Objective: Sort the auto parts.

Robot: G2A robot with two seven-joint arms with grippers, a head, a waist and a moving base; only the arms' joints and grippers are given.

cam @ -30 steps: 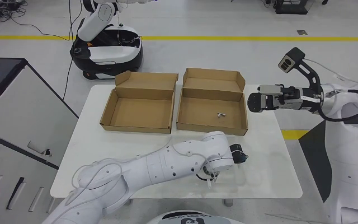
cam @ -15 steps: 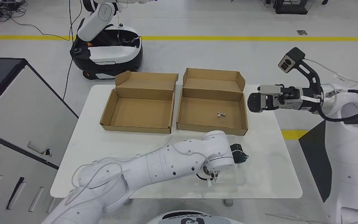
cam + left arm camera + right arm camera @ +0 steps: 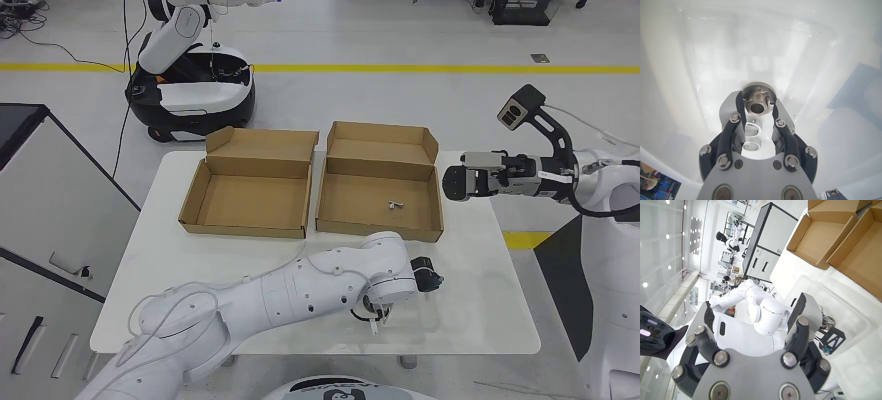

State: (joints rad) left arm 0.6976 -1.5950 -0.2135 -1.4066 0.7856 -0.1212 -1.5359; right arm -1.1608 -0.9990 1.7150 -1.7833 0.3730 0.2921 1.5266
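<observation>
My left gripper (image 3: 757, 97) hangs low inside a clear plastic bin (image 3: 696, 56) at the table's front right (image 3: 378, 318). Its black pads (image 3: 740, 109) stand part open on both sides of a flanged steel hub (image 3: 758, 90) that rests on the bin floor. Two silver collars (image 3: 752, 130) lie just beside the hub, between the fingers. My right gripper (image 3: 447, 184) is held in the air off the table's right side, open and empty (image 3: 753, 314). A small metal part (image 3: 394, 204) lies in the right cardboard box (image 3: 350, 205).
The left cardboard box (image 3: 245, 200) holds nothing. Both boxes stand side by side at the back of the white table (image 3: 190, 290), lids folded back. The left arm (image 3: 300, 295) stretches across the table's front. A light grey cabinet (image 3: 40, 200) stands at the left.
</observation>
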